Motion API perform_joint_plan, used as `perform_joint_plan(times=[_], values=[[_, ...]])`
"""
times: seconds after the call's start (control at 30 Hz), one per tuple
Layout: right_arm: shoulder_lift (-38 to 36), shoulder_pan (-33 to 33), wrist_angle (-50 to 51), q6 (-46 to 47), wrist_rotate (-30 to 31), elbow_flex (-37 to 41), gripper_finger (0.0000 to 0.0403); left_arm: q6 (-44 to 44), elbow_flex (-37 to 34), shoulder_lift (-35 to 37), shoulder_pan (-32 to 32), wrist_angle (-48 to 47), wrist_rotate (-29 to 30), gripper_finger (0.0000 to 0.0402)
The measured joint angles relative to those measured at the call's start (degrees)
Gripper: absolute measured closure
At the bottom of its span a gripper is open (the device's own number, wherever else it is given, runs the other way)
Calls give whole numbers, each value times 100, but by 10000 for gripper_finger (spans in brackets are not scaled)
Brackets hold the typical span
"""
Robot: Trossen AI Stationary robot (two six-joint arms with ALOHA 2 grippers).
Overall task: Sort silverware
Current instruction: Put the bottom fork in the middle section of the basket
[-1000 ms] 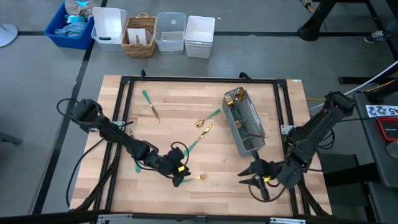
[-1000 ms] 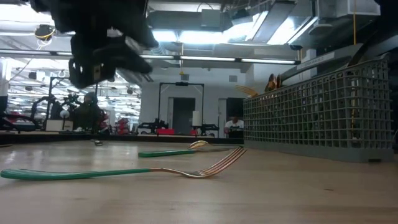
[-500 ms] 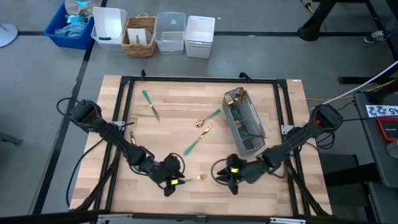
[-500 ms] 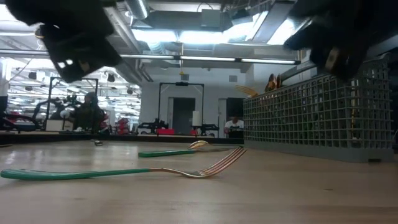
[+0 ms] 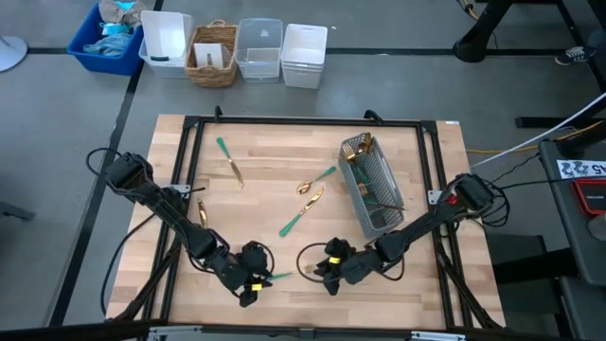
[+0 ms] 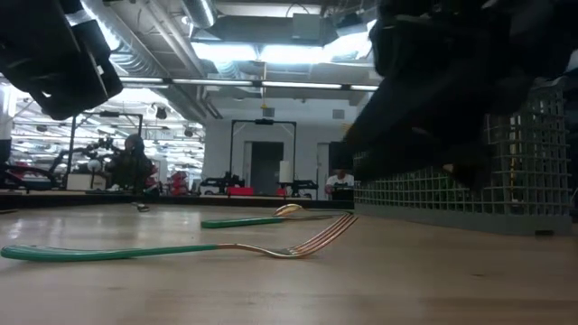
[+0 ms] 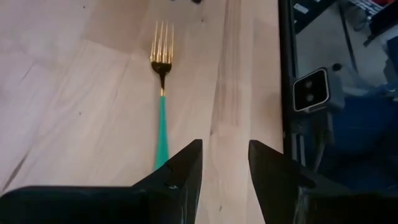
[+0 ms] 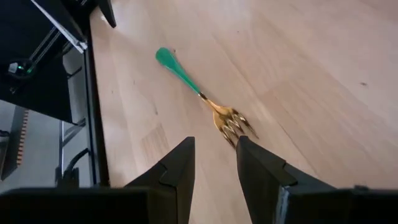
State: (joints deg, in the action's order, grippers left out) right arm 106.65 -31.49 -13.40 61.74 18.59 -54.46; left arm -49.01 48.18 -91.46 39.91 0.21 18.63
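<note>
A light wooden butcher-block table (image 5: 256, 180) inside a black metal frame is carrying a grey mesh rectangular caddy (image 5: 372, 185) at its right, lying slightly askew. Gold-headed, teal-handled silverware is lying scattered: two pieces (image 5: 229, 159) far left, two (image 5: 317, 180) mid-table, and a fork (image 7: 161, 93) at the near edge.

high: overhead, whole table | low: tabletop level | wrists: close, both share fork (image 7: 161, 65)
</note>
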Motion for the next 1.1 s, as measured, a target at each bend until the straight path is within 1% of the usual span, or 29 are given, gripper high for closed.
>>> perform_joint_plan(times=[0.2,0.57,0.7,0.9,1.1], values=[[280,18,300,409,-3,-174,284,17,0,0,22,-11,3,279],[303,16,431,737,35,-174,284,121,0,0,20,-90,12,279],[465,14,292,851,39,-179,284,132,0,0,20,-98,11,279],[795,8,-244,868,95,-187,284,146,0,0,20,-105,10,279],[861,12,-392,863,445,-194,284,151,2,0,20,-115,11,279]])
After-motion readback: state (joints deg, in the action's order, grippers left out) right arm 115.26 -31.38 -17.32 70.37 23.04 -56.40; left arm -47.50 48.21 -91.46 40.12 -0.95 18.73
